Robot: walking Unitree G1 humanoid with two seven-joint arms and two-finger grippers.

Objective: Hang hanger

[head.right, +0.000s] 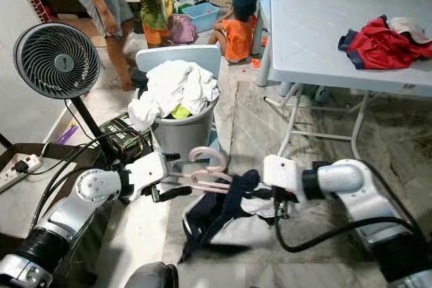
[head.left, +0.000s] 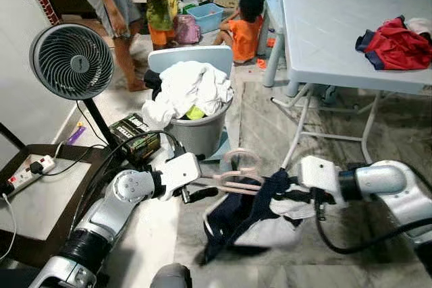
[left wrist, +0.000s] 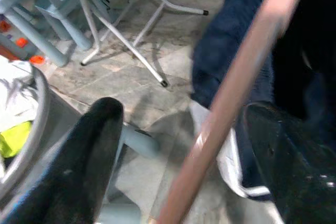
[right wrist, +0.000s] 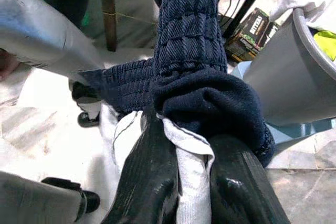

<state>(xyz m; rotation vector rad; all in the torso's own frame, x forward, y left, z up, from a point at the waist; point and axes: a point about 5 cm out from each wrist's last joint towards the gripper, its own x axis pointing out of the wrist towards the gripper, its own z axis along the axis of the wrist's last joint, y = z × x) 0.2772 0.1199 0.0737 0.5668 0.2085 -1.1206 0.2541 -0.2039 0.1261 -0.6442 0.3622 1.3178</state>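
A lived-in room with a grey stone-tile floor [head.left: 398, 133]: a pale folding surface [head.left: 337, 25] carrying a crumpled red and navy garment [head.left: 395, 45], a grey round laundry bin heaped with white cloth [head.left: 192, 99], a black pedestal fan [head.left: 72, 61], and people at the far side — one standing, two small ones by the floor.

In the foreground, both arms meet over the floor. The left gripper [head.left: 202, 183] reaches inward, and the pale pink plastic hanger [head.left: 236, 177] runs between its black fingers [left wrist: 86, 166]; in the left wrist view the jaws stand fairly wide about the pink bar, so whether they actually clamp it cannot be told. The right gripper [right wrist: 194, 177] has its jaws closed narrowly on a fold of the navy ribbed garment with white lining [head.left: 246, 217], which drapes from the hanger's end down towards the floor.

The step in hand appears to be dressing the hanger — working the garment's waistband over the pink arm before anything is hung. To do this well:
- the left gripper should hold the hanger level and steady, with the hook [head.left: 241, 160] kept free of cloth;
- the right gripper should draw the waist opening along the hanger arm rather than bunching the fabric, as the knit looks heavy and likely to slip off one side;
- the trailing hem should be lifted clear of the floor to avoid dragging.
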